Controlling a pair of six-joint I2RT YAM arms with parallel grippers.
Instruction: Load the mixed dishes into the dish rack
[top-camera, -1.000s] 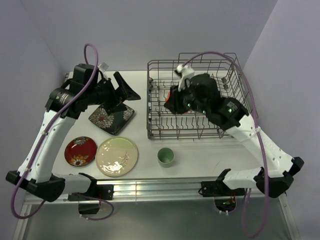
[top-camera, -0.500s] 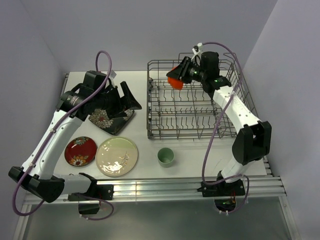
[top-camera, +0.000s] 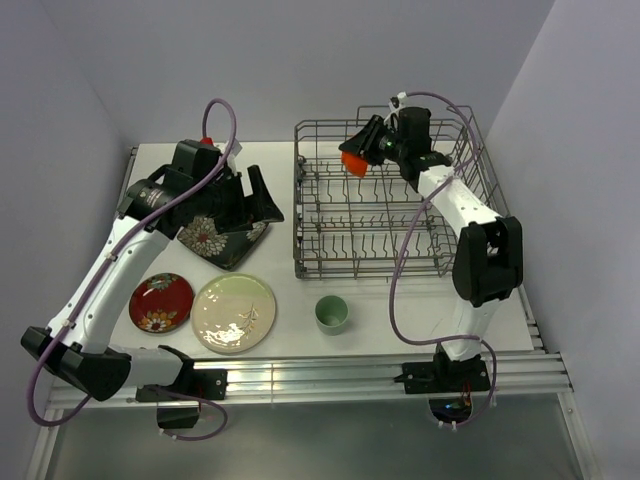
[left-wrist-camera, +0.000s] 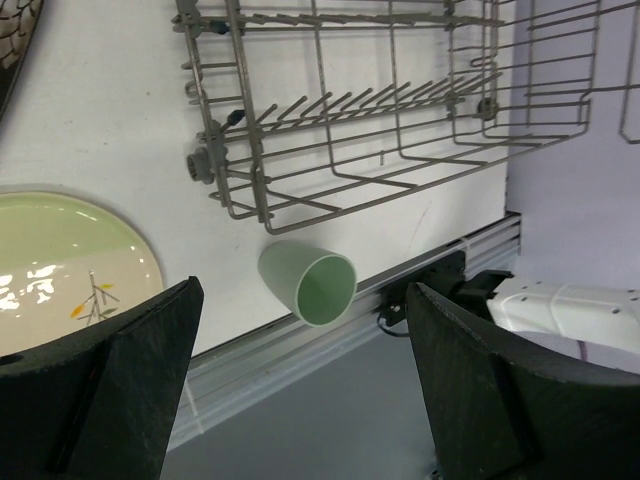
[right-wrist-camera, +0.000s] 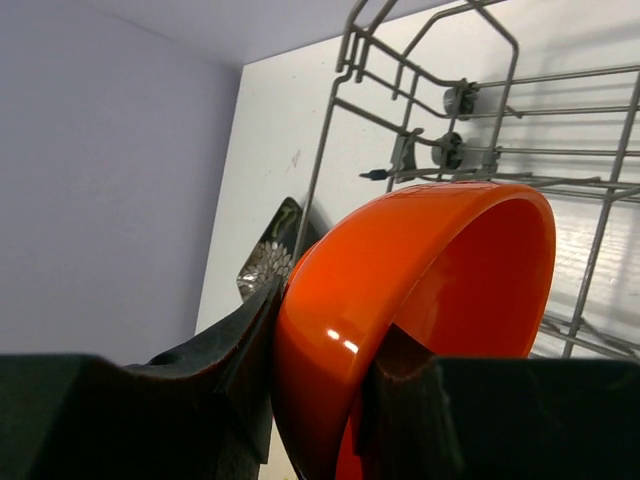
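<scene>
A white worktop (top-camera: 400, 310) is sitting between pale lilac walls, with the grey wire dish rack (top-camera: 380, 270) filling its 1 o'clock quarter. The small orange bowl (top-camera: 353, 163) is glossy, smooth and plain. It is hanging tilted on edge above the rack's 11 o'clock corner, with its hollow facing the rack in the right wrist view. The right claw (top-camera: 364, 154) is clamping the bowl's rim, one finger inside and one outside. The right arm is stretching far back over the rack and pointing toward 9 o'clock.

The left claw (top-camera: 256, 196) is standing wide apart, holding nothing, above the black square floral plate (top-camera: 222, 240) at 10 o'clock. The red flowered plate (top-camera: 161, 301) and the cream plate (top-camera: 234, 313) are lying at 8 o'clock. The pale green cup (top-camera: 331, 313) is standing upright at 6 o'clock, just outside the rack.
</scene>
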